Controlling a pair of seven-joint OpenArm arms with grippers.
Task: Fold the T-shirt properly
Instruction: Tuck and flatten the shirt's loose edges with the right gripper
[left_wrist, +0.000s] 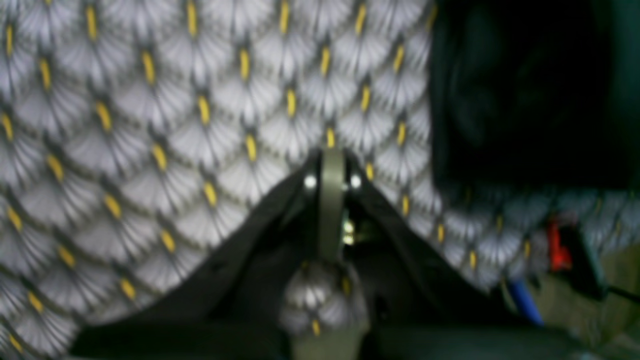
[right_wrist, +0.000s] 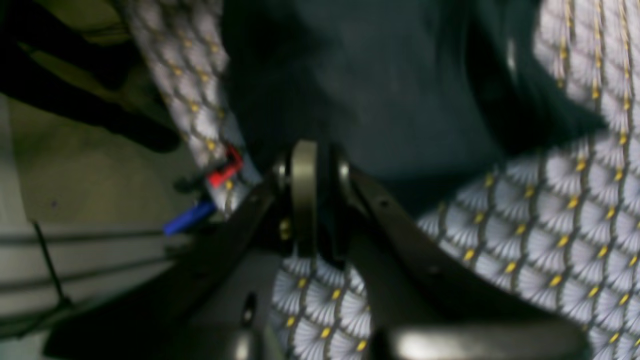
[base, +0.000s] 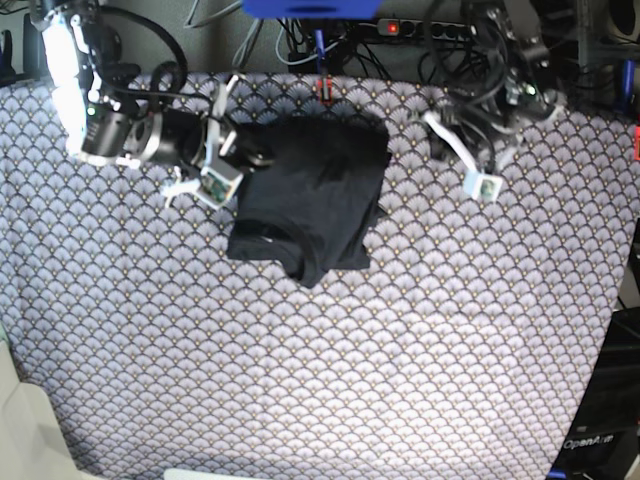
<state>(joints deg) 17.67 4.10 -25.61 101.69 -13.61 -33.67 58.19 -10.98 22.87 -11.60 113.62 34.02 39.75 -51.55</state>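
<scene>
The near part of the table is bare tablecloth, grey with a fan pattern and small yellow marks. Farther back, a little left of the middle, lies the T-shirt, dark and partly folded into a rough rectangle, with a sleeve corner pointing toward the near edge. At the shirt's far left edge sits the right gripper, its jaws nearly together over the dark cloth; whether it pinches the fabric I cannot tell. Well apart on the far right, the left gripper is closed on nothing above the tablecloth. A red clip sits at the far edge.
</scene>
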